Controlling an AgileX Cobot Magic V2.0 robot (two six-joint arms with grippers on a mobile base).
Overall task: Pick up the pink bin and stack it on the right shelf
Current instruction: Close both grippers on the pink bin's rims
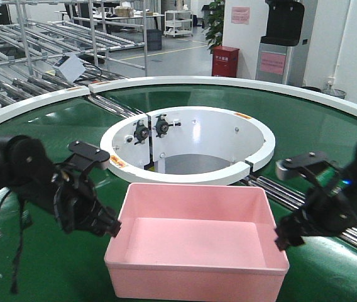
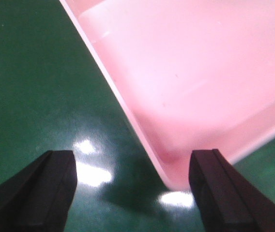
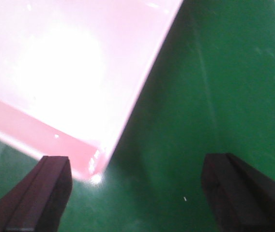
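Both arms flank the pink bin (image 1: 197,239), which sits on the green conveyor belt (image 1: 329,132) between them. The left gripper (image 1: 110,226) is just beside its left rim and the right gripper (image 1: 283,239) just beside its right rim. In both wrist views the jaws stand wide apart and hold nothing. A bin corner pokes into each gap, but most of the span is over bare belt.

The step in hand looks like the two-sided grasp. To do it well, each gripper should probably shift inward until one finger is inside the wall and one outside. Both should then close together at matching height, right under the rolled rim, since the smooth tapered walls could slip. A level lift would keep the shallow tub from twisting.

The belt under the tools is glossy and throws glare. Ahead of them rises a white ring-shaped hub (image 1: 254,135). Beyond and to the left are grey roller racks (image 1: 40,38), and a red cabinet (image 1: 225,61) stands farther back. The right shelf is not in view.
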